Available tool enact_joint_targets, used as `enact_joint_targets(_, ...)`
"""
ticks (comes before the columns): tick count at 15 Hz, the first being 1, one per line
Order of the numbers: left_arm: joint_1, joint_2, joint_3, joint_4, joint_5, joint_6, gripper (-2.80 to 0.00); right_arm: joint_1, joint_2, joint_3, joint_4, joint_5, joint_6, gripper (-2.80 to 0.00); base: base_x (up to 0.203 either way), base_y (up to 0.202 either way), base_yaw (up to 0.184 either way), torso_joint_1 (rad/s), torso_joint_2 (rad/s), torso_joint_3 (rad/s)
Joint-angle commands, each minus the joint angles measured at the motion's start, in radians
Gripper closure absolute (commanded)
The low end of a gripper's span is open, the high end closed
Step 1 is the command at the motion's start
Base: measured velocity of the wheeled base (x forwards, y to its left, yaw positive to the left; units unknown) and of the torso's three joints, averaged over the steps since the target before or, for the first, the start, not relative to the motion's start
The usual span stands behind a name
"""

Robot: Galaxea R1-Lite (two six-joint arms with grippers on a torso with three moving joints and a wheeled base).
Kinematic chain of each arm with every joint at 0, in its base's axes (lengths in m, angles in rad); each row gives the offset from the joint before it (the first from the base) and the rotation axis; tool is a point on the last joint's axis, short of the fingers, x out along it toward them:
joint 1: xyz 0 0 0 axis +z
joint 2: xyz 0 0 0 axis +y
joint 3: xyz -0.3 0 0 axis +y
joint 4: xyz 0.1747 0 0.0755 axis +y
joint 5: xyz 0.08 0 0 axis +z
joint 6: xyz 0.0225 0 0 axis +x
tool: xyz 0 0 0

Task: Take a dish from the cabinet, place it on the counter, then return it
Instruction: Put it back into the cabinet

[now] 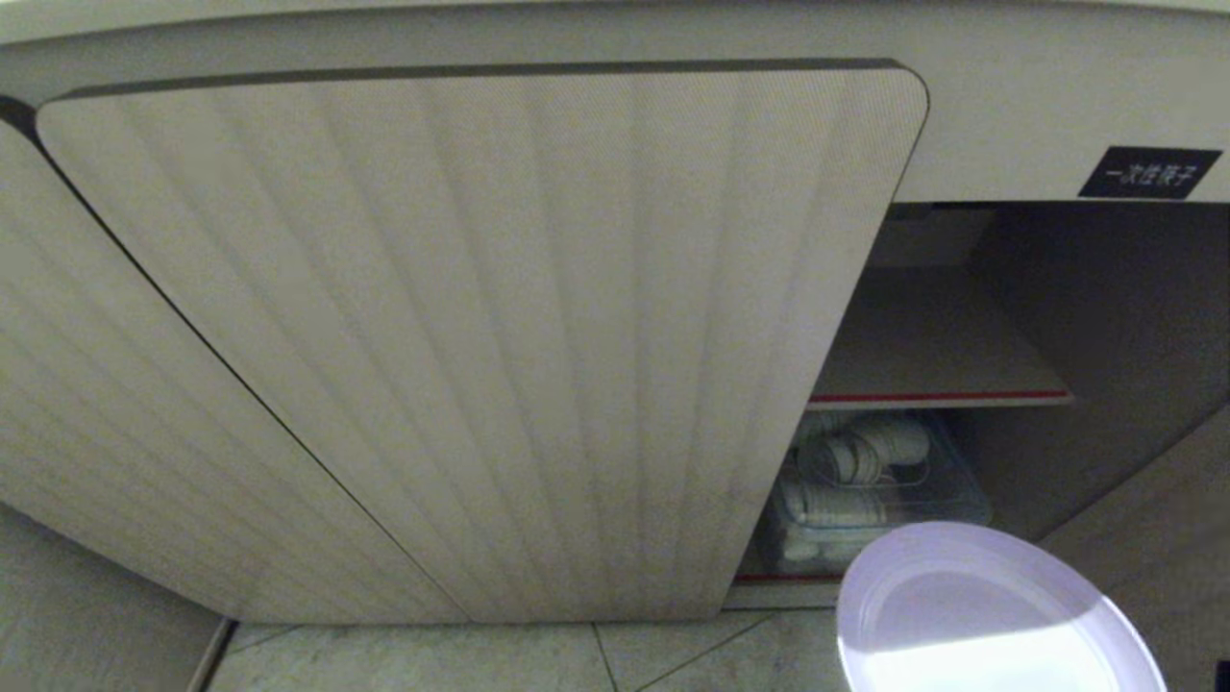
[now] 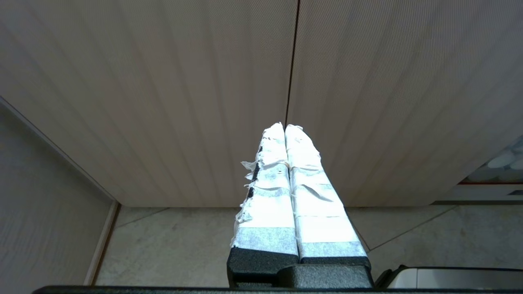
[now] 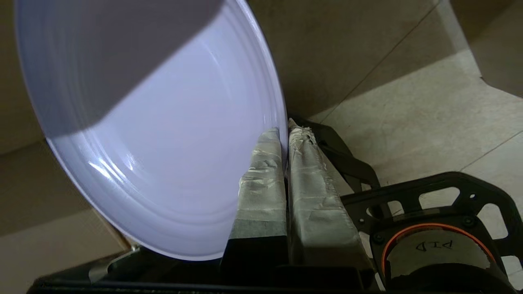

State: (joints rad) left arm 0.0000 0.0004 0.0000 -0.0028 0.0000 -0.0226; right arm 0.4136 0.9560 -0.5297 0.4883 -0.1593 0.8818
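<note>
The cabinet [image 1: 480, 336] fills most of the head view, its ribbed, round-cornered doors closed on the left and its right compartment standing open below a small black label [image 1: 1149, 172] with white characters. Inside the opening a bare shelf [image 1: 937, 370] with a red front edge sits above a clear bin [image 1: 874, 500] of whitish rolled items on the cabinet's bottom. A pale tiled floor [image 1: 432, 658] runs along the foot of the doors.

The dish [image 1: 995, 615], lavender with a low rim, hangs clear of the floor in front of the open compartment, outside the cabinet and lower than the shelf. The right gripper [image 3: 285, 134] is clamped on its rim, one taped finger on each face of the plate, which appears edge-tilted in the right wrist view.

The left gripper [image 2: 284, 127] is parked facing the seam between two closed doors, its taped fingers pressed together on nothing
</note>
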Motion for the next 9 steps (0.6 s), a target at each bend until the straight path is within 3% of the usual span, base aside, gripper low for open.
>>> enact_joint_targets(1, 0.000, 0.000, 0.000, 0.000, 0.000, 0.000, 0.00, -0.012, 0.060, -0.012, -0.021, -0.014, 0.014, 0.00, 0.000, 0.000, 0.000, 0.000, 0.00, 0.000)
enact_joint_targets(9, 0.000, 0.000, 0.000, 0.000, 0.000, 0.000, 0.00, -0.131, 0.179, -0.084, -0.068, -0.017, 0.024, 0.00, 0.000, 0.000, 0.000, 0.000, 0.00, 0.000)
